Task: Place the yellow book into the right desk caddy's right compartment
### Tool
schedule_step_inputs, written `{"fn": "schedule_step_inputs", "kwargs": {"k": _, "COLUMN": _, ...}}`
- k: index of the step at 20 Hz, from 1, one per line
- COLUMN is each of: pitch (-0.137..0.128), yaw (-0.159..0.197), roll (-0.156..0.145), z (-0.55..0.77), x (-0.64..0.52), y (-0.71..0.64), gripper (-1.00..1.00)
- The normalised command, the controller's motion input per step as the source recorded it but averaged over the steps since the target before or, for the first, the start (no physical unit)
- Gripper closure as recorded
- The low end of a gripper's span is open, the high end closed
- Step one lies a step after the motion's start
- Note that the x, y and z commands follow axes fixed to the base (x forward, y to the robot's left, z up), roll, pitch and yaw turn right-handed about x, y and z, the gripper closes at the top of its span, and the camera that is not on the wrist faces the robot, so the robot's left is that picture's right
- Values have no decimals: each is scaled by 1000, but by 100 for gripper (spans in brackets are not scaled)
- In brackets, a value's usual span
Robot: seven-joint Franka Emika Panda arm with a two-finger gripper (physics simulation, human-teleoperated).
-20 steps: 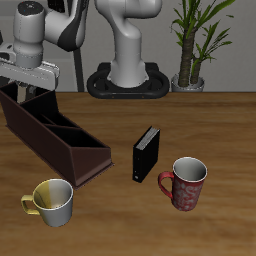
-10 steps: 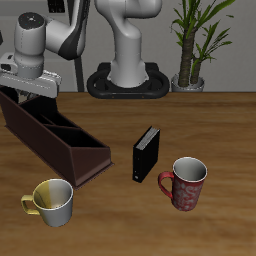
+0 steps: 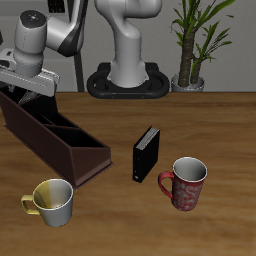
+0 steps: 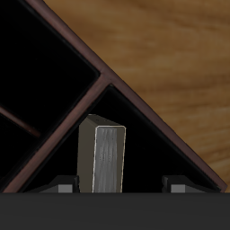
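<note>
Placement step, judged near its end. Gripper (image 3: 22, 93) poised over the far end of the right desk caddy (image 3: 55, 140), fingers no longer pinching the yellow book (image 4: 104, 160) from both sides. Book standing upright, greyish edge facing the wrist camera, long axis pointing down into the right compartment (image 4: 144, 148), close beside a partition wall. Next move likely calling for a rise away from the book. Elsewhere on the table: black book (image 3: 147, 154), red mug (image 3: 184, 183), yellow mug (image 3: 52, 202).
</note>
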Motion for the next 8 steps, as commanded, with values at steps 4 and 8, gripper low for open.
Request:
{"fn": "schedule_step_inputs", "kwargs": {"k": 4, "pitch": -4, "yaw": 9, "roll": 13, "z": 80, "x": -15, "y": 66, "gripper": -100}}
{"fn": "schedule_step_inputs", "kwargs": {"k": 8, "pitch": -8, "yaw": 22, "roll": 32, "z": 157, "x": 33, "y": 158, "gripper": -100}}
